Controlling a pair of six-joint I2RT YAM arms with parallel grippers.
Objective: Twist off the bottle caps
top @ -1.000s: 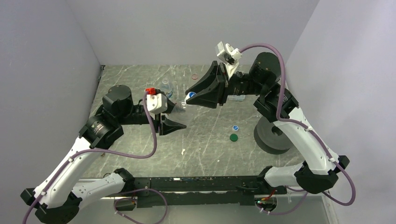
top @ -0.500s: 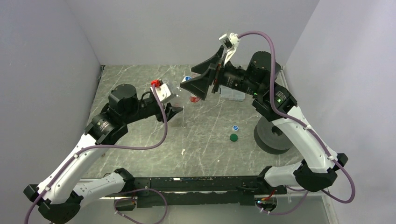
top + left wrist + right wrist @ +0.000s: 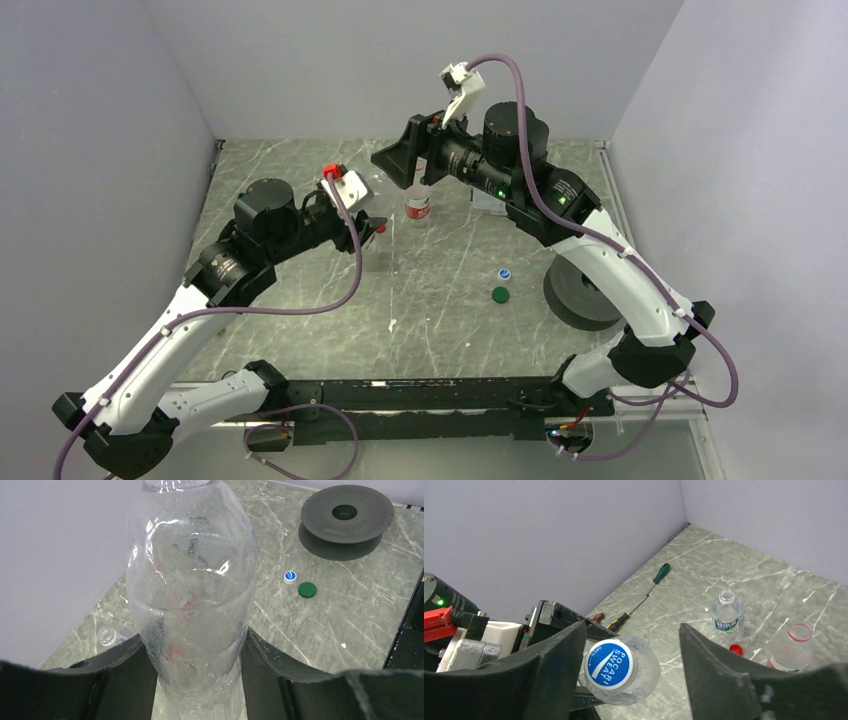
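Left pincer clamps one clear plastic bottle. Right pincer gapes wide, empty, straddling its blue-white screw cap. Beyond it: two uncapped clear bottles, one red round cap.

Green-handled screwdriver and dark perforated disc

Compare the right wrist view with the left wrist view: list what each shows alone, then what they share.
Right wrist only: the fitted blue-white cap, a green-handled screwdriver, the open right gripper. Left wrist only: a perforated disc, a loose green cap, a loose blue-white cap. Both: the clear bottle clamped in the left gripper.
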